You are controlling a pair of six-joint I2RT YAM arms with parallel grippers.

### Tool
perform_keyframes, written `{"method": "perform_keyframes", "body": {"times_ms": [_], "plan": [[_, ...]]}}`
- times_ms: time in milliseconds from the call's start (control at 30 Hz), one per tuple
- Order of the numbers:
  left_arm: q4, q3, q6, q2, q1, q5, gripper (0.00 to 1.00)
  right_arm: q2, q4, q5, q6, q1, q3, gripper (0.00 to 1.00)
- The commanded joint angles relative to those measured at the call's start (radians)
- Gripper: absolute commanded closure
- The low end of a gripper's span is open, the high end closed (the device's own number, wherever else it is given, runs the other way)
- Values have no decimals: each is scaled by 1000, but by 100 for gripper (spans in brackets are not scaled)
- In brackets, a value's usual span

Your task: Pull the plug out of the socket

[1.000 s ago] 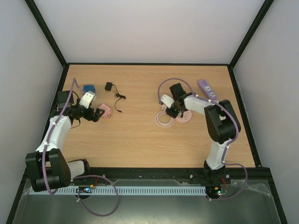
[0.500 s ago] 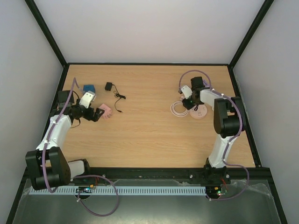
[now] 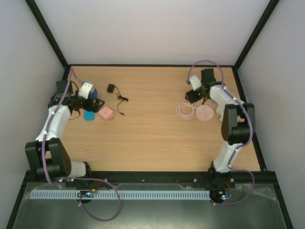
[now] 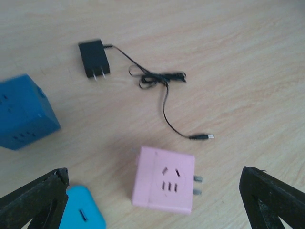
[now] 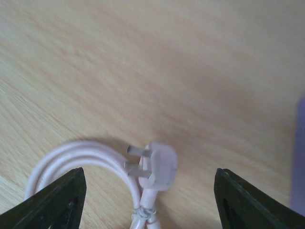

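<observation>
At the worktop's [image 3: 143, 136] far right corner the right claw [image 3: 192, 97] had arrived, open above the white plug [image 5: 159, 164] — prongs bare, evidently unplugged — the left claw [image 3: 95, 103] likewise open.

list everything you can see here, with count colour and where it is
table: 1, light wood, under everything
cube socket: 1, dark blue, far left, next to the left end effector
flat piece: 1, cyan, left side, just nearer than the blue cube
cube adapter: 1, pink, left side, prongs bare, lying loose
charger with thin cable: 1, black, left of centre, far half, unplugged
round socket: 1, pink, right side
plug on coiled cable: 1, white, lying left of the round socket, prongs bare
purple thing: 1, only an edge shows, far right
left end effector: 1, black, open above the pink adapter
right end effector: 1, black, open above the white plug
</observation>
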Motion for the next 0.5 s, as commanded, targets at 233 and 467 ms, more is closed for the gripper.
{"method": "perform_keyframes", "body": {"times_ms": [233, 467], "plan": [[-135, 479, -185, 210, 73, 25, 0, -100, -146, -183, 119, -60, 292, 7], [-118, 625, -324, 290, 220, 74, 0, -162, -85, -321, 238, -194, 340, 2]]}}
